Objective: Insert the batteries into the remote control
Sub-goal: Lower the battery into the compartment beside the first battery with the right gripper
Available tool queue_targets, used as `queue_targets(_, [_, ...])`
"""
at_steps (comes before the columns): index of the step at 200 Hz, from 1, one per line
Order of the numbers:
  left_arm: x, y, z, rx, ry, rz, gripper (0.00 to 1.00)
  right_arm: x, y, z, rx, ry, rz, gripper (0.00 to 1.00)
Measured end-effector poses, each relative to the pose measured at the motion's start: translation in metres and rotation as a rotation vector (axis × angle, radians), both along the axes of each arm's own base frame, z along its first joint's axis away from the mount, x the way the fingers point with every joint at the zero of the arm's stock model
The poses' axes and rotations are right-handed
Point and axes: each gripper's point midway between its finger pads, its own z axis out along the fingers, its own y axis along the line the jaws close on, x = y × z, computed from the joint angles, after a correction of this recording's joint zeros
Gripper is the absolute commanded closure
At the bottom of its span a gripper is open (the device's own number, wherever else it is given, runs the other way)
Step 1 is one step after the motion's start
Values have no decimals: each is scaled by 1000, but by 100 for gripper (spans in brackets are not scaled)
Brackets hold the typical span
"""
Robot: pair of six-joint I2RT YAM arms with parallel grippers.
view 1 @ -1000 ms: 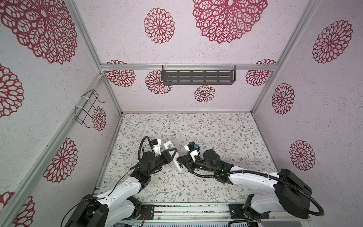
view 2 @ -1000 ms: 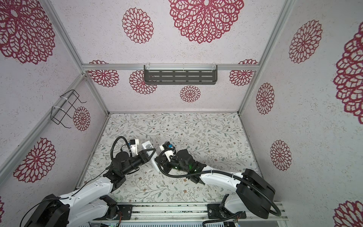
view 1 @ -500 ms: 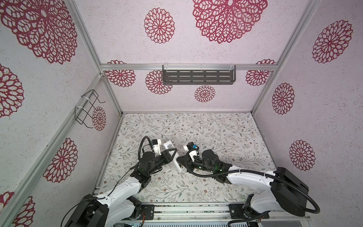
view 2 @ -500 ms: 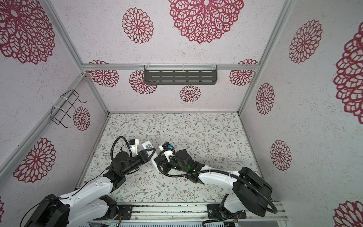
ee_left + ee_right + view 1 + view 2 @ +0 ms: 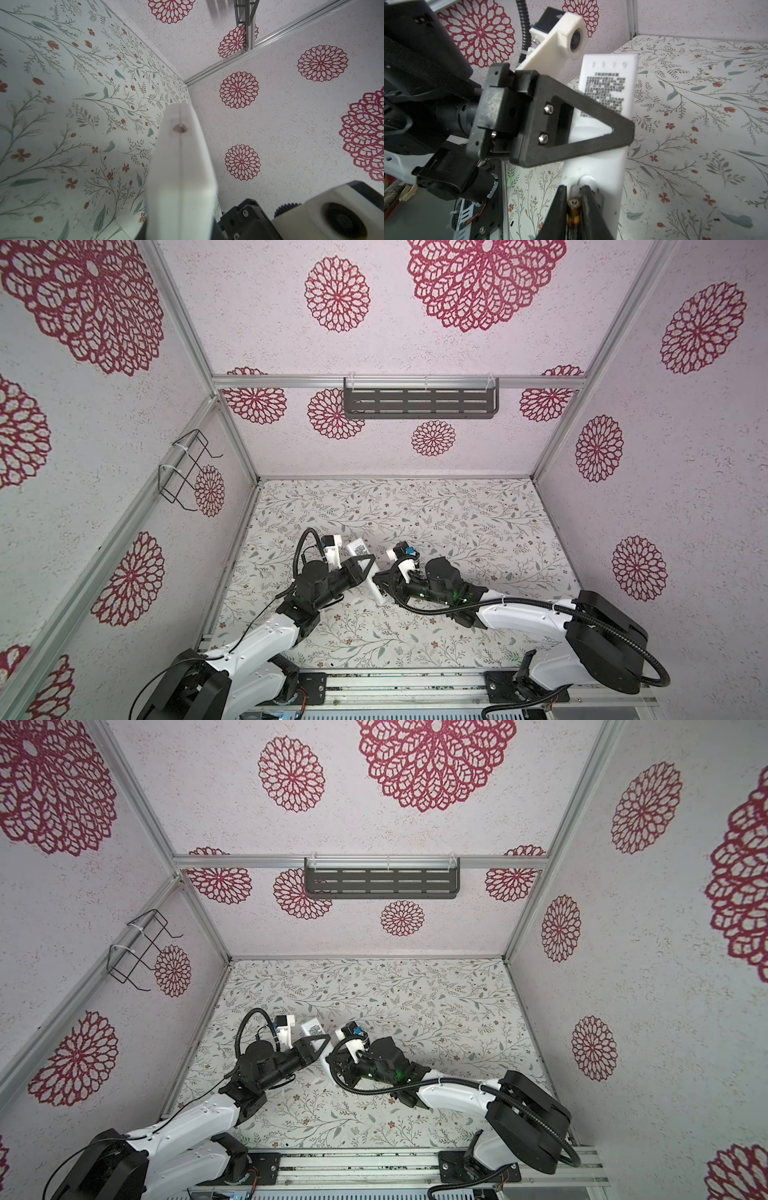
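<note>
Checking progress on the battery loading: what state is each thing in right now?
Remote control: held off the table by the left gripper, label side showing.
Battery: in the right gripper, at the remote's unlabelled end; seating unclear.
Left gripper: shut on the remote control.
Right gripper: shut on the battery.

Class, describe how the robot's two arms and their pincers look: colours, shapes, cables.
The left arm and right arm have white shells and black joints, each trailing a black ribbed cable. The left pincer and right pincer have black triangular fingers, beside white camera mounts.
</note>
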Motion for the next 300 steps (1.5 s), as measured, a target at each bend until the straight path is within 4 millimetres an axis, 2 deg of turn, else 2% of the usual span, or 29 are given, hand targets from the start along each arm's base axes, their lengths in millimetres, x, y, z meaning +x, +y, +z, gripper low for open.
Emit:
queue_targets(93, [1,0,1,1,-5,3,98,-8,2,2,-51,-19,17,57])
queue_targets(157, [0,-2,6,-14,-21,-8,98,-7,-2,8,-84,-47,1,48])
queue_targets(175, [0,-3,5,-15,-17,-17,98,-7,-1,10,-94,-52,-1,43])
queue_targets(198, [-2,-5,2,-13,-9,-32,98,-7,0,19,-104,-74,0,41])
queue_targets(233, [-5,-8,1,-15,-3,-58,98,-12,-5,42,-115,-131,14,37])
queue_targets(255, [-10,-12,-1,-6,18,-89,97,-21,-13,57,-180,-191,66,40])
queue_targets(276, [-14,-16,5,6,24,-131,97,-31,-24,71,-277,-270,134,47])
queue_targets(300, [-21,-24,21,3,10,-196,97,-45,-44,69,-399,-340,206,53])
